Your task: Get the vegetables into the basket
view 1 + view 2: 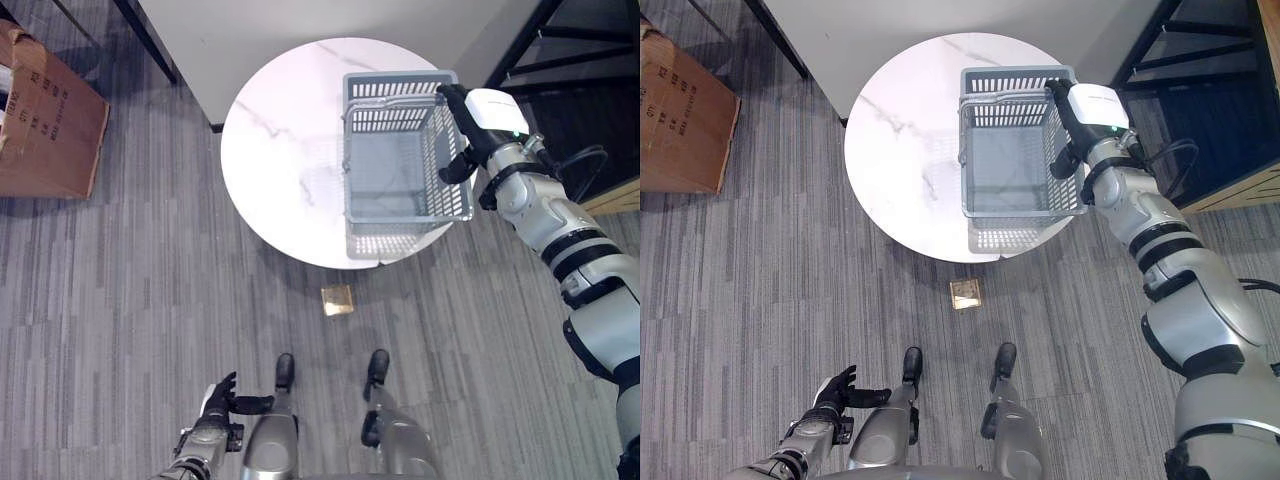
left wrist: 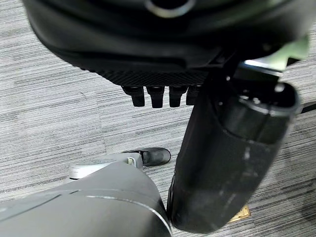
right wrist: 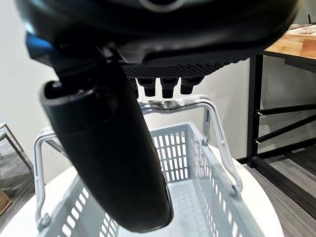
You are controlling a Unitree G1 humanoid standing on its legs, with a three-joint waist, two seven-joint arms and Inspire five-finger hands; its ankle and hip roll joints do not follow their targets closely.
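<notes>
Basket: grey plastic basket (image 1: 400, 165) with slotted walls stands on the round white marble table (image 1: 280, 150), toward the table's right edge, its near end overhanging the rim; its inside looks bare.
Handles: two pale wire handles (image 3: 217, 133) are raised over the basket's far end.
Right hand: right hand (image 1: 470, 125) is at the basket's far right corner, by its rim; in the right wrist view its fingers (image 3: 165, 86) sit just above the handles, and I cannot tell whether they grip them.
Left hand: left hand (image 1: 222, 398) hangs low, well apart from the table, over the grey carpet (image 1: 120, 300), fingers relaxed and spread, holding nothing.
Floor item: small tan square thing (image 1: 337, 299) lies on the carpet just in front of the table's near edge.
Box: brown cardboard box (image 1: 45, 120) stands on the carpet, well left of the table.
Vegetables: none can be made out.
</notes>
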